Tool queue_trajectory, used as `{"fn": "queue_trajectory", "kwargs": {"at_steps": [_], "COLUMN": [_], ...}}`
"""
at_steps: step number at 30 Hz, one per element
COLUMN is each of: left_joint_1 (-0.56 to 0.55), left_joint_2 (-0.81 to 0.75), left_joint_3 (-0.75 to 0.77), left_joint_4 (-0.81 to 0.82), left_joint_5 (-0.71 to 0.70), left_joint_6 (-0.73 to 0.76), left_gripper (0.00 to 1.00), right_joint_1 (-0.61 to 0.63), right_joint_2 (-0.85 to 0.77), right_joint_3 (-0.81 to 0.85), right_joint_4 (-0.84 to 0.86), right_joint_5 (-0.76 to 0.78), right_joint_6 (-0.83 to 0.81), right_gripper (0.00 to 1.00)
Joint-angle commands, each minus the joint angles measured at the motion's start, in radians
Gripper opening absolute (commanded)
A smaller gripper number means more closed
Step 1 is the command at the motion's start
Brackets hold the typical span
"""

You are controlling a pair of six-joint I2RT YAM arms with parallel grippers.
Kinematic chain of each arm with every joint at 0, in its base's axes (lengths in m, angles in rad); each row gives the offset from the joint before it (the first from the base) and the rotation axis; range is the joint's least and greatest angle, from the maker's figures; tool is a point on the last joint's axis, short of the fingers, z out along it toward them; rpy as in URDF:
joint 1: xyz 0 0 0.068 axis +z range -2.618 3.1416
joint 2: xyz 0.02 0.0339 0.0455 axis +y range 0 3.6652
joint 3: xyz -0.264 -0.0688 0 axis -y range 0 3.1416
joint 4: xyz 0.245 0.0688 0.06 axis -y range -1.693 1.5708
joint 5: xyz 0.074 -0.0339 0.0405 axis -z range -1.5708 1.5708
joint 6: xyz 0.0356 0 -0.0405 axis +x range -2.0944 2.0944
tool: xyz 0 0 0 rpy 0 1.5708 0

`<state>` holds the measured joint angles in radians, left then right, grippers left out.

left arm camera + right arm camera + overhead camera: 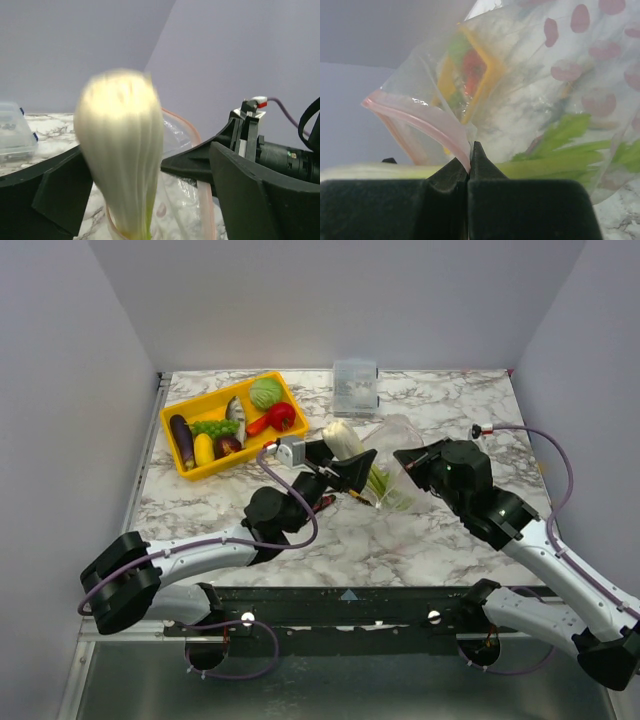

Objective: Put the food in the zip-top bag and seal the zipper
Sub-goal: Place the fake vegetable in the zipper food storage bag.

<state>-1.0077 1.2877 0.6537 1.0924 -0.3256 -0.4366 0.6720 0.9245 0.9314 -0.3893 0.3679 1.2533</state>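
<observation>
Grey walls close the table (pixel 450 410) on the left, back and right. The tray (pixel 200 405) sits in the upper left of the top view, close to the left edge. The box (pixel 355 387) stands at the back edge, centre. Bare marble lies right of the bag and below it, down to the arm bases. The left side below the tray is also free.

Both arms meet at mid-frame. The left gripper (pixel 352 468) stands wide, with the celery (pixel 122 150) between its fingers (pixel 240 185). Whether they touch it cannot be told. The right gripper (pixel 469 159) is pinched tight on the zipper (pixel 420 117), holding the mouth of the bag (pixel 398 445) up.

The bag is at the table's centre, just right of the tray, clear and crinkled with pink spots. Its pink strip curves open around the stalk. The celery stands tilted in the mouth. Its pale bulb end is up and blurred in the left wrist view, and its green leaves are low inside the bag. The other foods lie in the tray.
</observation>
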Motion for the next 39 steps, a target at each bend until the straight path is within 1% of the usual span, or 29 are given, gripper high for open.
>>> {"fn": "queue_trajectory", "kwargs": {"at_steps": [1,3,6,7,8,9,11,12,13,15,17,18,19,20,21,22,23,25,27,30,32,36,39], "left_joint_1": [-0.007,-0.006,-0.006,-0.006,-0.006,-0.005,-0.004,-0.001,0.001,0.004,0.019,0.031,0.056,0.092,0.152,0.217,0.258,0.302,0.304,0.304,0.305,0.304,0.303], "left_joint_2": [-0.035,-0.038,-0.049,-0.057,-0.073,-0.095,-0.129,-0.14,-0.148,-0.168,-0.205,-0.227,-0.254,-0.274,-0.281,-0.283,-0.282,-0.277,-0.271,-0.26,-0.239,-0.163,-0.085], "left_joint_3": [-0.044,-0.031,-0.027,-0.026,-0.015,0.009,0.112,0.179,0.23,0.28,0.272,0.252,0.228,0.2,0.177,0.166,0.149,0.119,0.098,0.055,0.041,0.005,-0.009], "left_joint_4": [-0.104,-0.121,-0.138,-0.151,-0.199,-0.279,-0.552,-0.713,-0.841,-0.987,-1.054,-1.073,-1.081,-1.082,-1.084,-1.091,-1.091,-1.084,-1.065,-0.987,-0.939,-0.823,-0.732], "left_joint_5": [0.024,0.021,0.026,0.028,0.039,0.051,0.083,0.107,0.13,0.16,0.2,0.217,0.247,0.333,0.431,0.522,0.585,0.7,0.758,0.816,0.847,0.855,0.857], "left_joint_6": [0.09,0.109,0.082,0.068,0.054,0.041,-0.002,-0.01,-0.014,-0.014,-0.019,-0.025,-0.036,-0.05,-0.08,-0.136,-0.186,-0.22,-0.223,-0.289,-0.329,-0.419,-0.469], "left_gripper": [0.84,0.83,0.93,0.95,0.95,0.94,0.94,0.94,0.94,0.94,0.94,0.95,0.98,0.99,0.99,0.99,0.98,0.98,0.98,0.98,0.96,0.9,0.88], "right_joint_1": [-0.003,-0.003,-0.003,-0.003,-0.003,-0.003,-0.003,-0.003,-0.003,-0.003,-0.003,-0.003,-0.003,-0.003,-0.004,-0.004,-0.003,-0.003,-0.004,-0.003,-0.003,-0.003,-0.003], "right_joint_2": [-0.013,-0.016,-0.004,0.002,0.008,0.015,0.03,0.04,0.046,0.047,0.037,0.035,0.033,0.035,0.035,0.035,0.037,0.041,0.043,0.046,0.046,0.035,0.03], "right_joint_3": [-0.027,-0.043,-0.037,-0.032,-0.026,-0.017,0.004,0.012,0.019,0.021,0.016,0.017,0.023,0.03,0.035,0.04,0.043,0.048,0.053,0.053,0.052,0.047,0.051], "right_joint_4": [0.064,0.083,0.088,0.089,0.082,0.076,0.05,0.034,0.023,0.007,0.004,0.004,0.004,0.004,0.004,0.004,0.004,0.003,0.002,0.004,0.004,0.004,0.003], "right_joint_5": [0.064,0.064,0.056,0.054,0.053,0.054,0.055,0.054,0.059,0.069,0.08,0.08,0.079,0.076,0.072,0.07,0.068,0.065,0.059,0.053,0.05,0.056,0.058], "right_joint_6": [-0.082,-0.084,-0.088,-0.091,-0.095,-0.104,-0.122,-0.133,-0.142,-0.151,-0.156,-0.16,-0.168,-0.174,-0.179,-0.182,-0.183,-0.183,-0.179,-0.175,-0.173,-0.17,-0.171], "right_gripper": [0.0,0.0,0.0,0.0,0.0,0.0,0.0,0.0,0.0,0.0,0.0,0.0,0.0,0.0,0.0,0.0,0.0,0.0,0.0,0.0,0.0,0.0,0.0]}}
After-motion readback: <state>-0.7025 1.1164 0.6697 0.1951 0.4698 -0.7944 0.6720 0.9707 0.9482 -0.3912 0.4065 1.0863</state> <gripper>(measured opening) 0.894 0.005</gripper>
